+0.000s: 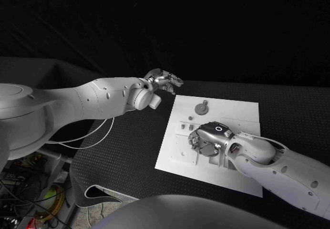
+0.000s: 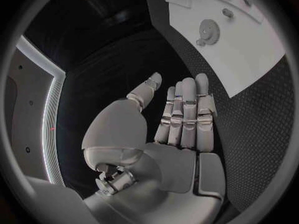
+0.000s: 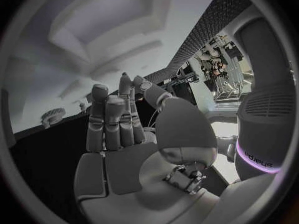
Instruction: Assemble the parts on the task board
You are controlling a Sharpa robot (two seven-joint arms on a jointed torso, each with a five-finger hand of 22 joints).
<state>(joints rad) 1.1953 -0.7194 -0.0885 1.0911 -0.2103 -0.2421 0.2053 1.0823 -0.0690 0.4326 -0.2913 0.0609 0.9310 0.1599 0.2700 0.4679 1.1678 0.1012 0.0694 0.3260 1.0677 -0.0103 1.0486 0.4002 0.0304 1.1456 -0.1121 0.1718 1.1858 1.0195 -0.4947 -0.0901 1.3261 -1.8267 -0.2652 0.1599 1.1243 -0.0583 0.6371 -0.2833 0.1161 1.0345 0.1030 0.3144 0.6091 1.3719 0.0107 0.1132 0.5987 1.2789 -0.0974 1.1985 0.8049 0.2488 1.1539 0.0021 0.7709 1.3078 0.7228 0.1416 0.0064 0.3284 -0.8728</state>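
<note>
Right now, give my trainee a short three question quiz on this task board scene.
1. True or false: the left hand rests on the task board.
2. Which hand hovers over the board's middle? A) left B) right
3. Fill in: the round gear lies near the board's ____ edge, far or near, from the robot.

Key: 1 false, it is off the board, fingers extended and holding nothing. 2 B. 3 far.

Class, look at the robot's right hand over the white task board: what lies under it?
The right hand hovers over the middle of the task board. Small parts show beside it, and a gear lies farther off. Whatever sits directly beneath the hand is covered.
</note>
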